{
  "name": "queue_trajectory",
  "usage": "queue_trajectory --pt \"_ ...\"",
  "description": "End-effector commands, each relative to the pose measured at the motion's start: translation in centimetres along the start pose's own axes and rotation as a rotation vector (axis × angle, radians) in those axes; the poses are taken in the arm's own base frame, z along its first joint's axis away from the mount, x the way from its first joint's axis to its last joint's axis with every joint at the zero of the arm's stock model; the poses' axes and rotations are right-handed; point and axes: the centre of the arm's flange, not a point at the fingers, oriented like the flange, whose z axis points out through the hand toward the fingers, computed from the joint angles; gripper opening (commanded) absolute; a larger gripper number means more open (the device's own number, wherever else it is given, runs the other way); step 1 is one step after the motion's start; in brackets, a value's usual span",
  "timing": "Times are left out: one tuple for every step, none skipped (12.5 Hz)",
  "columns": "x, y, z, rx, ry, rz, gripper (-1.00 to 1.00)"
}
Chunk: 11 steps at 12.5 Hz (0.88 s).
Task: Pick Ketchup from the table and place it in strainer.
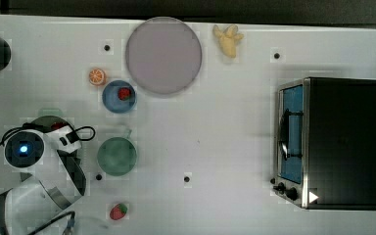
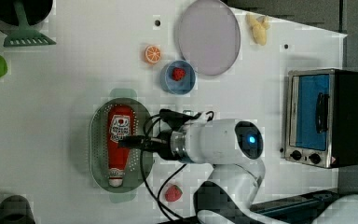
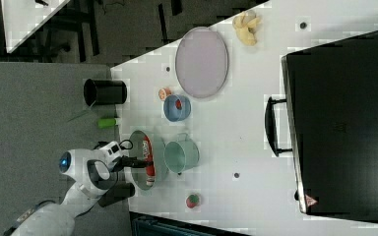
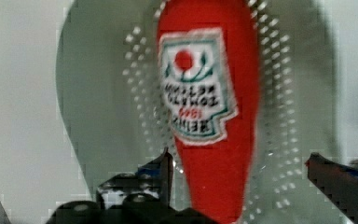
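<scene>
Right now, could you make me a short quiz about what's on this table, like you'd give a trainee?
1. True or false: the ketchup bottle lies flat inside the strainer.
2. What sits in the small blue bowl beside the orange slice?
A. a banana
B. a strawberry
C. a lime
3. Fill in: in the wrist view, the gripper stands ____, a finger on each side of the bottle's narrow end and apart from it.

Key
1. True. In the left view the bottle rests lengthwise on the dotted bottom.
2. B.
3. Open.
</scene>
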Motion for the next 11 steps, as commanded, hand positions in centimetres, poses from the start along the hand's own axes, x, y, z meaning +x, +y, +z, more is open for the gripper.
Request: queue_trajectory --pt "2.4 -1.4 -12.3 0.062 0.217 0.140 1.00" --pt "2.9 -0.7 -15.4 0.055 0.266 0.157 1.00" --pt "3.6 0.4 -18.5 0.040 0.309 0.186 1.00" --pt "4.2 2.0 -21.6 0.018 0.333 0.236 1.00" --pt "4.6 4.0 -24.4 -0.014 0.334 0.300 1.00" --pt "4.8 6.0 -27.3 -0.035 0.328 0.367 1.00" --pt "4.7 7.9 -30.3 -0.044 0.315 0.433 1.00" --pt "4.5 9.9 -33.3 -0.045 0.296 0.498 1.00" --pt "4.3 12.0 -36.0 -0.048 0.277 0.547 1.00" --pt "4.0 14.1 -38.5 -0.055 0.263 0.588 1.00" --pt "3.9 16.1 -40.7 -0.056 0.252 0.625 1.00"
